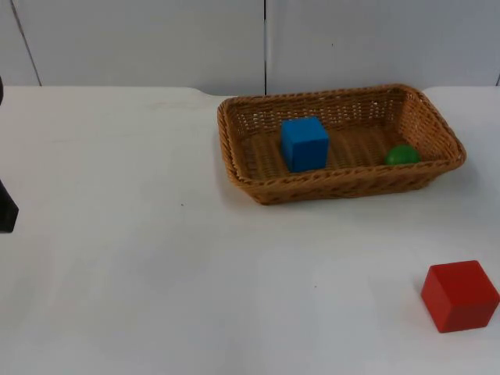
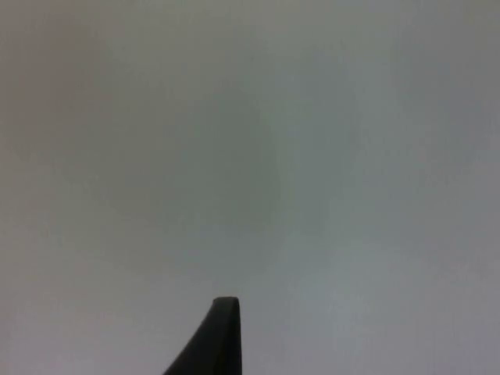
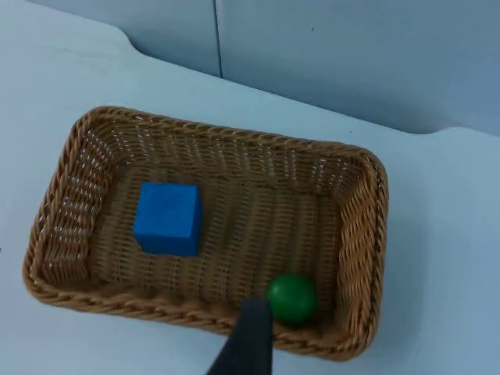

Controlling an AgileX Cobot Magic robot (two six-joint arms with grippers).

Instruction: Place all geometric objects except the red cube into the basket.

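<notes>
From the top view, the wicker basket (image 1: 341, 144) sits at the far side of the counter (image 1: 156, 258) with the blue cube (image 1: 304, 143) and the green ball (image 1: 402, 155) inside it. The red cube (image 1: 460, 296) stands alone on the counter, well apart from the basket, as it should. I judge the sorting done.

My left wrist view gives bare counter beyond my left end effector (image 2: 221, 332); I cannot tell how far it is open.

My right wrist view looks down on the basket (image 3: 70, 168), my right end effector (image 3: 248, 336) hanging above the ball (image 3: 291, 298), holding nothing that I can see; its opening I cannot tell. Next I need only pull back without touching the rim.
</notes>
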